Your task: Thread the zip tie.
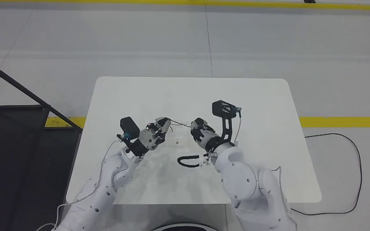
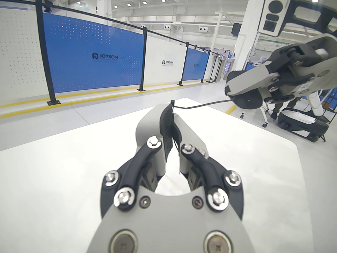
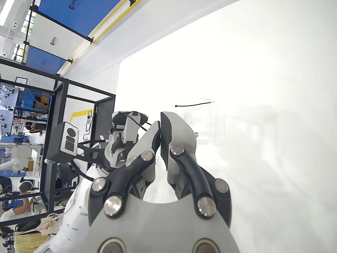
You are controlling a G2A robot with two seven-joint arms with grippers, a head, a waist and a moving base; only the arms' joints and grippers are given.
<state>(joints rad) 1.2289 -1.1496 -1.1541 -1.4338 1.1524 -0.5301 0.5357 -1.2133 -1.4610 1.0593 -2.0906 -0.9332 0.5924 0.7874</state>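
A thin black zip tie (image 1: 180, 123) spans the gap between my two grippers, well above the white table (image 1: 260, 104). My left gripper (image 1: 162, 124) is shut on one end; in the left wrist view the tie's small head (image 2: 172, 103) sticks out past the closed fingertips (image 2: 168, 114). The strap (image 2: 200, 104) runs across to my right gripper (image 2: 231, 94), which is shut on the other end. In the right wrist view my right gripper (image 3: 160, 122) is closed, and the strap (image 3: 139, 123) leads to the left gripper (image 3: 129, 117).
A second black zip tie (image 1: 188, 160) lies nearly straight on the table, below the gap between the grippers; it shows by a faint clear container (image 3: 202, 122). Black frames and fence panels (image 3: 79, 14) stand beyond the table's left side.
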